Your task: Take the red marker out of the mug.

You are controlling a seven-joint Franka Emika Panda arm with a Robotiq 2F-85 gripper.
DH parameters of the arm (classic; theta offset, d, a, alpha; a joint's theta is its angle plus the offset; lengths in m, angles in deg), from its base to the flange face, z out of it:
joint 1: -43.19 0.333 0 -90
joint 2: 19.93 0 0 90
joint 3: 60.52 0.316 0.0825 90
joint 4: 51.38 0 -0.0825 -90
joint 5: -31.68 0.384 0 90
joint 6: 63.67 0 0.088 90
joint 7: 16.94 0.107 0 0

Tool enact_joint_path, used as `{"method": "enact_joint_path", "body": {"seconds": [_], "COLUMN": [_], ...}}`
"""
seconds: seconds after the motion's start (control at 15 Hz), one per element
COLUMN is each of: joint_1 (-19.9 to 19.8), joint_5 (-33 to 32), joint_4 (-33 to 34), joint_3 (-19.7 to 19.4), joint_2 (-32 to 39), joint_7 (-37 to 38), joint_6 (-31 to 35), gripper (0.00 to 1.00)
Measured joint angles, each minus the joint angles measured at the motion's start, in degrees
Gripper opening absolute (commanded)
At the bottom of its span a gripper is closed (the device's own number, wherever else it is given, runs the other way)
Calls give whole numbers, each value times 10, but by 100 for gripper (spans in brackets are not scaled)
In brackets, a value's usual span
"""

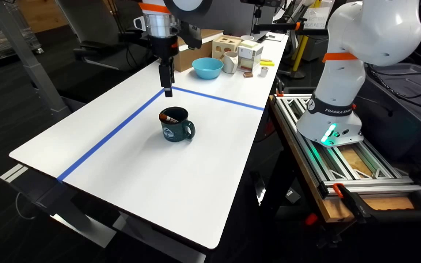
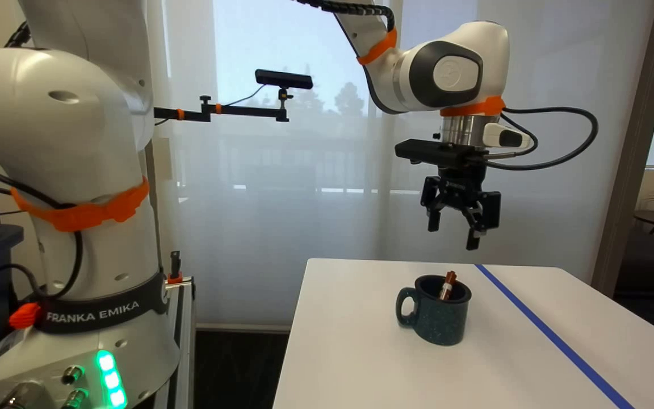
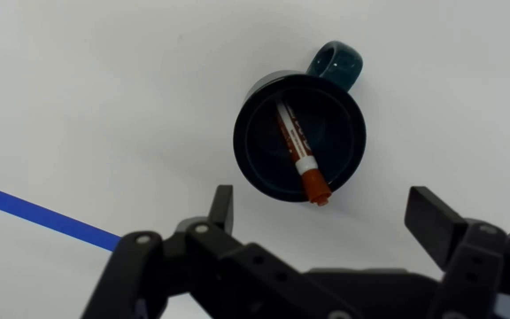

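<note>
The dark blue-green mug (image 1: 174,133) stands upright on the white table, and it also shows in an exterior view (image 2: 439,322) and in the wrist view (image 3: 345,66). The red marker (image 3: 298,141) leans inside the mug, with its cap end resting on the rim and sticking slightly out. The marker also shows in both exterior views (image 1: 167,118) (image 2: 447,286). My gripper (image 2: 453,236) is open and empty, pointing down above the table, higher than the mug and apart from it. In the wrist view, the marker's cap lies between the open fingers (image 3: 319,204), below them.
Blue tape lines (image 1: 113,131) mark the table. At its far end stand a light blue bowl (image 1: 207,68), a cardboard box (image 1: 186,57), a wooden shape box (image 1: 226,46), a white pitcher (image 1: 230,63) and small items. The robot base (image 1: 329,122) stands beside the table.
</note>
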Motion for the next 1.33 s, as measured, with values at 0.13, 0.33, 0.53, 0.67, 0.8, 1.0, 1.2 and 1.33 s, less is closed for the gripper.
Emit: {"method": "enact_joint_path", "body": {"seconds": [0.13,0.33,0.53,0.67,0.8,1.0,1.2,1.33], "joint_1": [0,0,0,0,-1,-6,-17,-26], "joint_5": [0,1,14,32,53,84,122,153], "joint_4": [-5,-11,-19,-24,-30,-36,-41,-44], "joint_3": [1,2,2,3,3,6,11,19], "joint_2": [0,0,0,1,3,11,24,34], "joint_7": [-1,-24,-62,-98,-137,-193,-257,-305], "joint_6": [1,9,29,48,68,87,111,131], "gripper": [100,100,100,100,100,100,100,100]}}
